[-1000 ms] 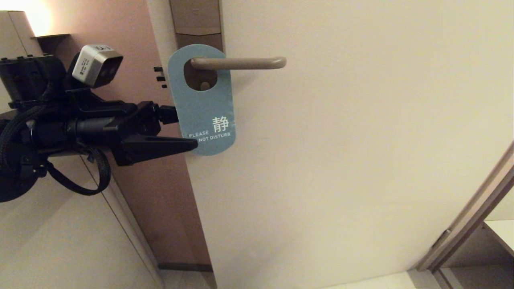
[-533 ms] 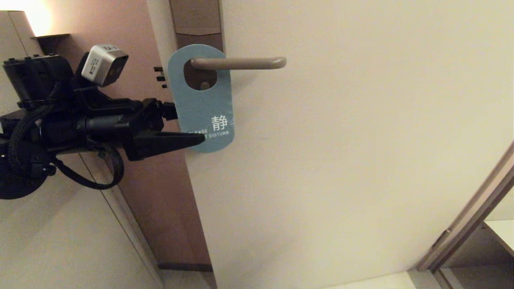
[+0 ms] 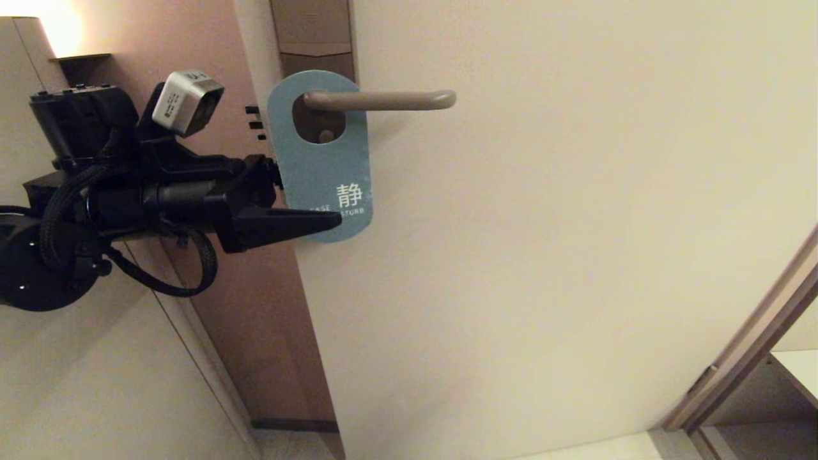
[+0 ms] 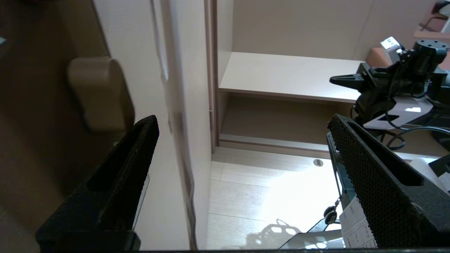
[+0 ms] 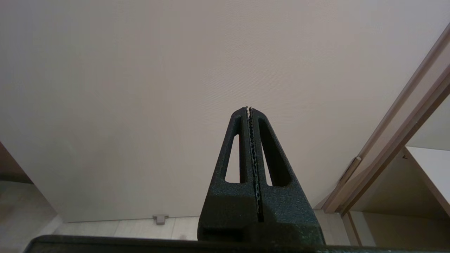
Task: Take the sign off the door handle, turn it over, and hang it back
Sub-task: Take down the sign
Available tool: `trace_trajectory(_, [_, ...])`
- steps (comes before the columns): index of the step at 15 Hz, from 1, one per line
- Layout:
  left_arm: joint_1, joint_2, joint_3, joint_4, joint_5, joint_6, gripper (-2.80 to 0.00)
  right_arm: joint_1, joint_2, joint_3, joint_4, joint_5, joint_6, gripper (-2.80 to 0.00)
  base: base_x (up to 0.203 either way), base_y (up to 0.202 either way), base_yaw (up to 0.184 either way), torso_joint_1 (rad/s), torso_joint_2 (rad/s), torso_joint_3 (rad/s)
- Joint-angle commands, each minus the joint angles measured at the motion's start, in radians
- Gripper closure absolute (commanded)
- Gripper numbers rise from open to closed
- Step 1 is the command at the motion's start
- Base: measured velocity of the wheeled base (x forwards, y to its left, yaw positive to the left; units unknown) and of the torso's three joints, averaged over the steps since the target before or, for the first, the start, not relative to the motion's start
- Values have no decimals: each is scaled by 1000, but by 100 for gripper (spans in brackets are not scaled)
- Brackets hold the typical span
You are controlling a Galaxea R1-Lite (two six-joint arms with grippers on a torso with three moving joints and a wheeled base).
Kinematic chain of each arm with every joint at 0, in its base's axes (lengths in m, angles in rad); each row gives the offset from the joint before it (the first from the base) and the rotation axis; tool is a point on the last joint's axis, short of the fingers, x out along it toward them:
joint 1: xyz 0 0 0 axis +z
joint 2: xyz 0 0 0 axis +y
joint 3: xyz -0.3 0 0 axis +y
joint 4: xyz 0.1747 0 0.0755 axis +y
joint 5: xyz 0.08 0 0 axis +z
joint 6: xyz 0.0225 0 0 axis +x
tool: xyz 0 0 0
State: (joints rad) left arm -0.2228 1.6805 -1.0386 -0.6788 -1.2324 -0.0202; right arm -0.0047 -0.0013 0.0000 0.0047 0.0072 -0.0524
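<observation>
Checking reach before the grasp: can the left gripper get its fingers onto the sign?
Probably yes. The left gripper is open at the sign's lower left edge; nothing blocks it.

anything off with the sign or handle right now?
Nothing stands out. The sign hangs on the door handle, blue DO NOT DISTURB side out, slightly tilted. The left gripper is open at its lower edge, one of the fingers crossing the text.
</observation>
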Motion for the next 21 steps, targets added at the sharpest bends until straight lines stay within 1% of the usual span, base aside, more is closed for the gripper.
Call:
trace_trajectory(1, [-12, 9, -8, -5, -7, 0, -280, 0, 1, 0, 0, 0, -1, 0, 0, 0, 0, 0, 0, 0])
trace_trajectory(4, [-20, 13, -8, -5, 10, 2, -280, 0, 1, 0, 0, 0, -1, 0, 0, 0, 0, 0, 0, 0])
trace_trajectory(13, [-33, 5, -8, -7, 13, 9, -280, 0, 1, 0, 0, 0, -1, 0, 0, 0, 0, 0, 0, 0])
trace_trajectory(17, [-33, 24, -6, -90, 13, 2, -280, 0, 1, 0, 0, 0, -1, 0, 0, 0, 0, 0, 0, 0])
trace_trajectory(21, [-33, 23, -3, -93, 14, 6, -280, 0, 1, 0, 0, 0, -1, 0, 0, 0, 0, 0, 0, 0])
